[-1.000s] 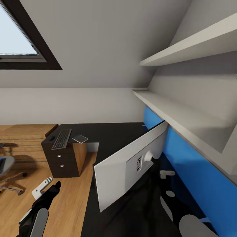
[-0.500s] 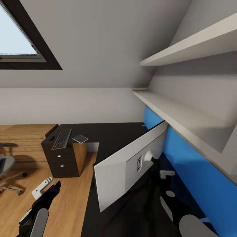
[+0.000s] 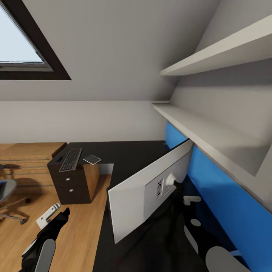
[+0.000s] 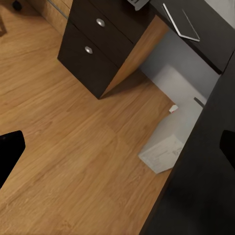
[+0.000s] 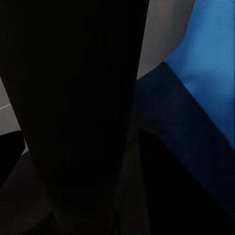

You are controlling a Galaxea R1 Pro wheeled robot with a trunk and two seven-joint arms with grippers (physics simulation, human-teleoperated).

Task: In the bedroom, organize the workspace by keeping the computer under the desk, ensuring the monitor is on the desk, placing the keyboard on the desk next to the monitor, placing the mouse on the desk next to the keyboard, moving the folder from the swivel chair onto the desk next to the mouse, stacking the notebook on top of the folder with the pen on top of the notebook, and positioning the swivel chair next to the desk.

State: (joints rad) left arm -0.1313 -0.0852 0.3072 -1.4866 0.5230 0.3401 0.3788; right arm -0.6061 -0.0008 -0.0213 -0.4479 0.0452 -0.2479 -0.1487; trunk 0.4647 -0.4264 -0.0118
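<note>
Monitor [image 3: 151,189] tilted on desk [image 3: 124,158], grey back showing; keyboard [image 3: 71,159] at desk's far left end; left gripper [image 4: 117,147] fingers apart; right gripper's state unclear.

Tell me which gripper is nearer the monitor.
Right. The right wrist view looks along a dark surface close up, apparently the monitor, by the blue back panel. The left arm hangs over the wood floor, beside the desk.

The tilted monitor [image 3: 151,189] blocks the desk [image 3: 124,155] at lower centre; the upper-left desk area beside the keyboard [image 3: 71,159] holds the mouse and a thin flat item.
</note>
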